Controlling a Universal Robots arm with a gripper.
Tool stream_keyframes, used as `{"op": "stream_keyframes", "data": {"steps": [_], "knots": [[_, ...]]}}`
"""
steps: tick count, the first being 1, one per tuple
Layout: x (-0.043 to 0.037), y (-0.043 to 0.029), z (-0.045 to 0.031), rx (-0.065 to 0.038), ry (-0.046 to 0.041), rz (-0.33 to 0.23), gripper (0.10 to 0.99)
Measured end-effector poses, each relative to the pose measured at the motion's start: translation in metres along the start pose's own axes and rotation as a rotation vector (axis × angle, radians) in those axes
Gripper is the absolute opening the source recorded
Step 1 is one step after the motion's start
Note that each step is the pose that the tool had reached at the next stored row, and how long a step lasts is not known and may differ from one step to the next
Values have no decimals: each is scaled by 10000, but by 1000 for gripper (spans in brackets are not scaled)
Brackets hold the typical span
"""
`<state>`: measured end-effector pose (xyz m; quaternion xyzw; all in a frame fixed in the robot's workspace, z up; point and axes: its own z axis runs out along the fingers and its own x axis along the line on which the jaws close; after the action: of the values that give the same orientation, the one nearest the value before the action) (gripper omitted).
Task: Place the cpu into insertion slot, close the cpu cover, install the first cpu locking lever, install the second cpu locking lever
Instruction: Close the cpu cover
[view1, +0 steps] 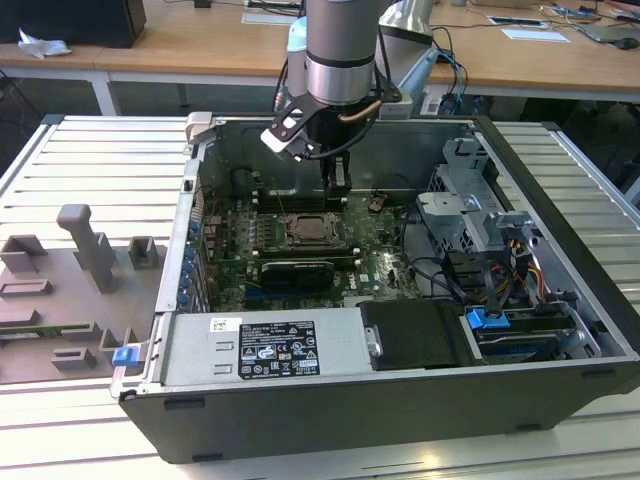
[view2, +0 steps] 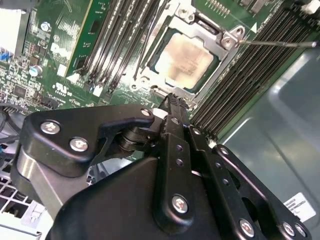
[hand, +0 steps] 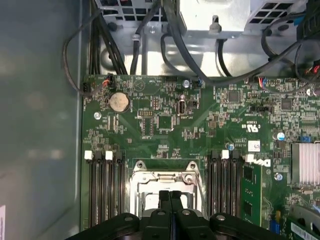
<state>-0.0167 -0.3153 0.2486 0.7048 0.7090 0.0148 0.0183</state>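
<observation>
Hovering inside the open computer case (view1: 300, 420), the arm's gripper (view1: 337, 182) hangs just above the socket near the middle of the motherboard (view1: 380, 262) in the exterior view, toward the case's far wall. In the second wrist view the fingers meet tip to tip with nothing between them. The cpu (view2: 187, 56) lies seated in its slot, its dull metal top framed by the cpu cover (view2: 210, 32), which looks lowered over it. A thin locking lever (view2: 280, 43) juts from the socket's corner across the memory slots (view2: 250, 75), seemingly unlatched. In the first wrist view the closed fingertips (hand: 164, 199) sit directly over the socket. The chip is judged light, rigid and fragile, best held by its edges; the springy lever wants pressing near its free end.
</observation>
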Motion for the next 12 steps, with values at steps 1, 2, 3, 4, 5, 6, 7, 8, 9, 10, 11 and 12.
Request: {"op": "stream_keyframes", "data": {"steps": [1, 2, 3, 4, 5, 6, 7, 8, 9, 10, 11, 12], "knots": [[0, -25, 2, 0, 1, 0, 106], [0, -47, 3, -1, 1, 0, 106], [1, -57, 3, -1, 2, -1, 106], [1, -69, 3, -1, 2, 0, 106], [1, -83, 3, -1, 2, -1, 106], [1, -93, 2, -1, 1, -1, 106], [1, -105, 3, -1, 2, 0, 106], [1, -116, 2, -1, 2, 0, 106], [1, -137, 1, -1, 1, 0, 106], [1, -163, 2, -1, 2, -1, 106], [1, -177, 2, -1, 2, -1, 106], [1, -194, 4, -1, 1, -2, 106]]}}
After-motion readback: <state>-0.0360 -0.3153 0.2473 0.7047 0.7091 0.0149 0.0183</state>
